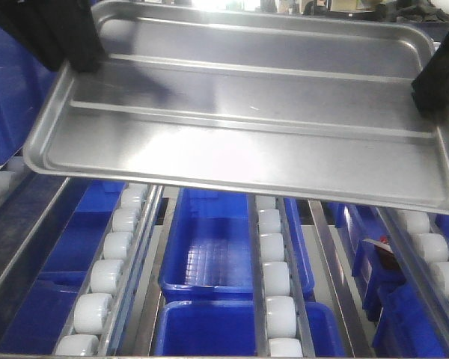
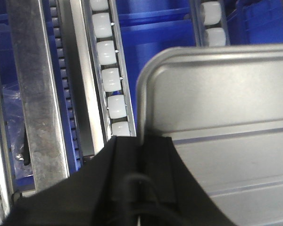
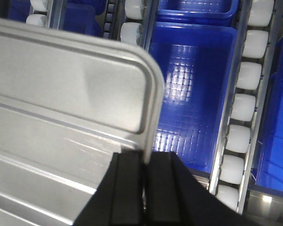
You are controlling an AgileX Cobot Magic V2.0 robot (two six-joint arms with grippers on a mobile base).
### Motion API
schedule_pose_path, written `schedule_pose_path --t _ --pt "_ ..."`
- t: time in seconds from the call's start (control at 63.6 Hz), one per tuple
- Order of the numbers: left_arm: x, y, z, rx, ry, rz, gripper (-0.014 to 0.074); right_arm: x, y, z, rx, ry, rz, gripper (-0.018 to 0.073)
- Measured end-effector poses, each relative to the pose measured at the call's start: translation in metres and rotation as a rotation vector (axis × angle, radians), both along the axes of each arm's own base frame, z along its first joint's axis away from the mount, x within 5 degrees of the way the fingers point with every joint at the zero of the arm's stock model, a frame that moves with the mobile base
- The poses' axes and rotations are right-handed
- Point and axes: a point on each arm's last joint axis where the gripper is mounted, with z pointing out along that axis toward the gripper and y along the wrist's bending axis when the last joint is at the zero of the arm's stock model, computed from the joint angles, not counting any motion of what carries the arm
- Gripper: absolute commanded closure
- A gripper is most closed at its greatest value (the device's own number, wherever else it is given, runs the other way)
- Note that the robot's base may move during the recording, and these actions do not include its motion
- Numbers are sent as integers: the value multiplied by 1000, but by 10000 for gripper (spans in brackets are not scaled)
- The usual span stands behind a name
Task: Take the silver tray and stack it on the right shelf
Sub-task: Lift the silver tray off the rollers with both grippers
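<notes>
Silver tray (image 1: 239, 112): 1, between 2 grippers (image 2: 142, 140)

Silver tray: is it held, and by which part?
Yes. Both hold the silver tray: left claw on its left short rim, right claw on its right.

Front cam: close, high, angled down across silver tray (image 1: 239, 112) onto roller tracks (image 1: 273, 284). Left wrist cam: tight on tray's left end, facing down. Right wrist: same, right end. All three share tray, rollers, blue bins (image 1: 209, 247).
</notes>
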Motion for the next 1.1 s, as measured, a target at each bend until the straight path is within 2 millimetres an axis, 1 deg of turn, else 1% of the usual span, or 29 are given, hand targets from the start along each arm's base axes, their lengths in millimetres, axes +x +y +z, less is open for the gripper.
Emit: schedule_pose_path --t 1.101 --pt "1 -1 -2 7 6 9 689 0 0 0 -2 1 1 501"
